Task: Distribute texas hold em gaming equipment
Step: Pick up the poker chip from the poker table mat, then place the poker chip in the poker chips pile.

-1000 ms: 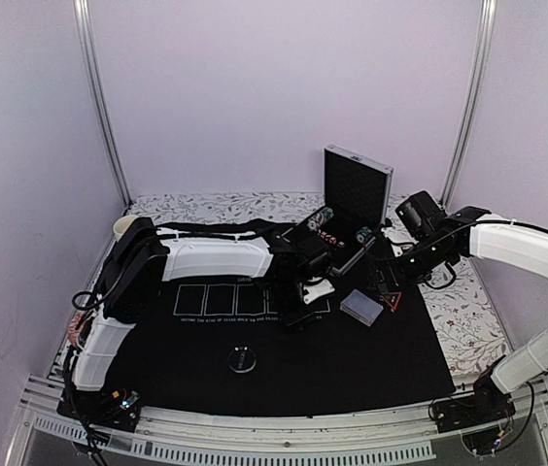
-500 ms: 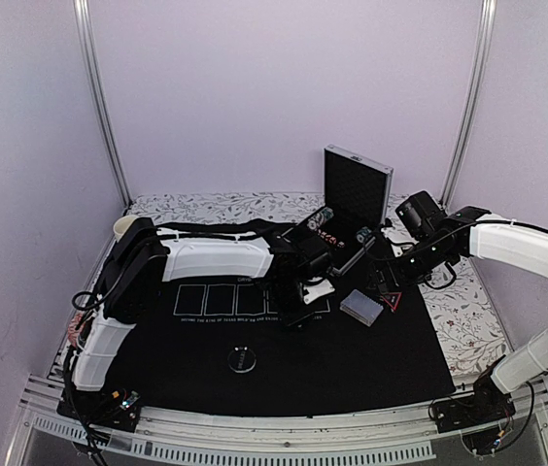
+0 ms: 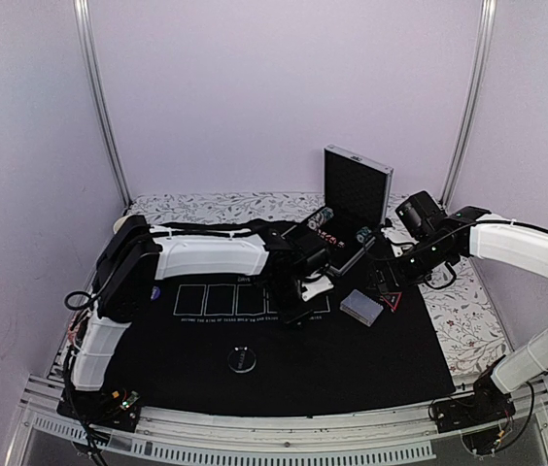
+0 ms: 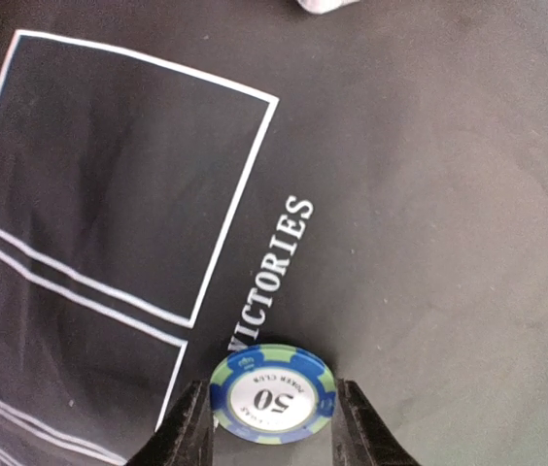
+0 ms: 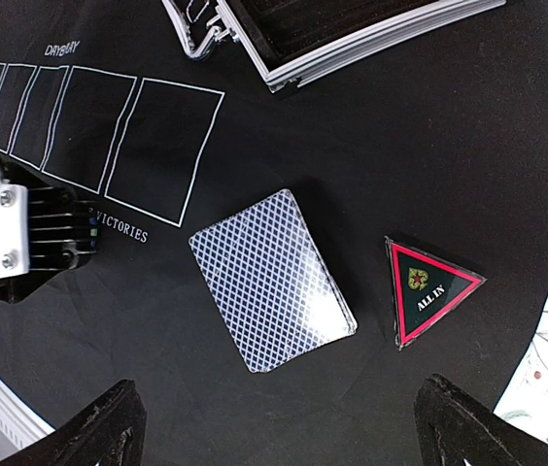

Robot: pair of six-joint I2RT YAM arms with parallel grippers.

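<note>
My left gripper [image 4: 272,419] is shut on a blue-and-green striped poker chip marked 50 [image 4: 272,395], low over the black mat beside the word "VICTORIES". In the top view this gripper [image 3: 293,307] is near the right end of the printed card boxes. My right gripper [image 5: 279,427] is open wide and empty above a deck of grey-blue-backed cards [image 5: 272,280] and a red-edged black triangle marker [image 5: 429,286] reading "ALL IN". In the top view the deck [image 3: 361,307] and marker [image 3: 392,300] lie under the right gripper [image 3: 388,284]. A black-and-white disc [image 3: 242,361] lies at the front centre.
The open silver case [image 3: 354,192] stands at the back with stacks of chips [image 3: 325,218] inside it. A cream mug [image 3: 124,226] sits at the far left. The black mat [image 3: 352,369] has a row of white card boxes [image 3: 221,299].
My left arm has shifted slightly to the left with the chip in its fingers. The right arm, deck and marker have not moved.
</note>
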